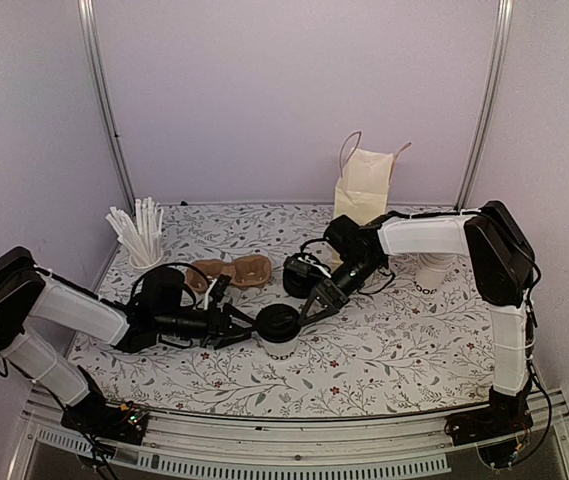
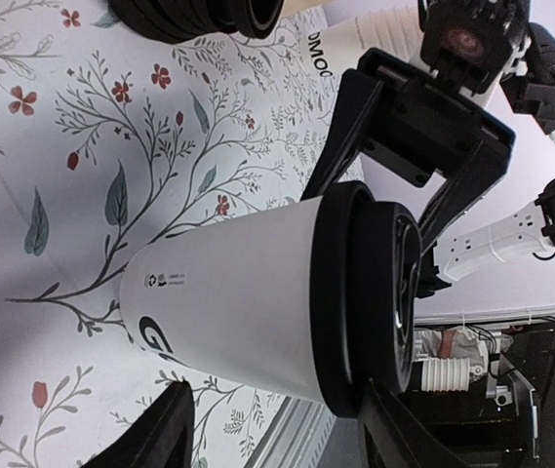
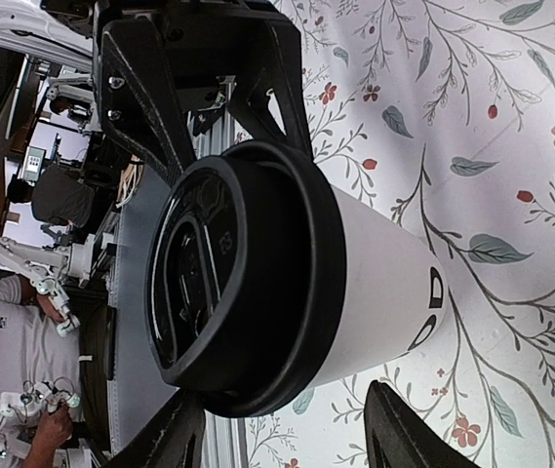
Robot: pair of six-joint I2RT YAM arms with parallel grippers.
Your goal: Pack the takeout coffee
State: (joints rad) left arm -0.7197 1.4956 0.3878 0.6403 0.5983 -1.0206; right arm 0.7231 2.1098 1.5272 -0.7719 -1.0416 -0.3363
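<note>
1. Floral tabletop (image 1: pixel 414 340): carries all items below.
2. Paper bag (image 1: pixel 362 190): upright at far edge.
3. Takeout coffee (image 1: pixel 279 328): upright near centre, between both pincers.
4. Left pincer (image 1: pixel 247 327): spread, just beside cup wall.
5. Right pincer (image 1: pixel 309 310): spread at lid rim; contact indeterminable.

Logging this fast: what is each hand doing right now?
Left hand: open, tips at the cup.
Right hand: spread at the cup; grip cannot be told.
</note>
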